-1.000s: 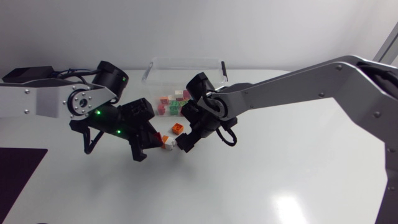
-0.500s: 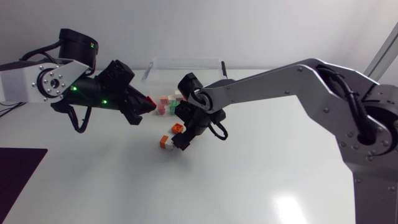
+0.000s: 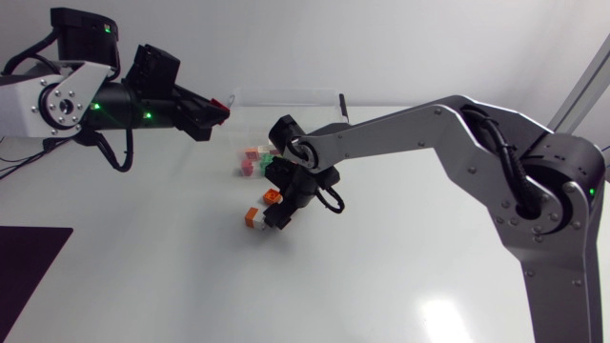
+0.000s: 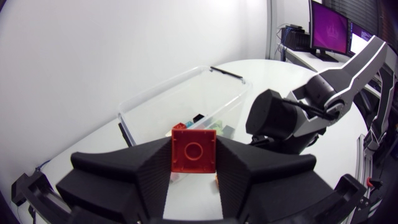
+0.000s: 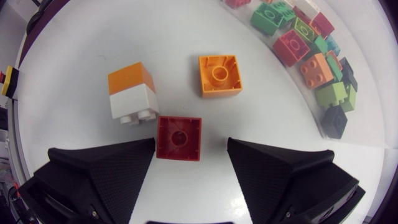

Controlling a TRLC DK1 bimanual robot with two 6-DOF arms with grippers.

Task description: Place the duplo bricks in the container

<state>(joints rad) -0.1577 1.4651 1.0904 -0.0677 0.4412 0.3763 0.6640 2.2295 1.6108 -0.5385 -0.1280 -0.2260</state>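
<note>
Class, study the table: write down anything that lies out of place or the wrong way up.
Three bricks lie outside the container: a red brick and an orange brick both rest hollow side up, and an orange-and-white stack lies tipped on its side.

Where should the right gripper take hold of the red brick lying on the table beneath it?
Take the red brick by its two flat side walls, from straight above. It lies hollow side up, roughly square between the open fingers of the right gripper. The orange-and-white stack sits close at one corner, so come down carefully there.
</note>
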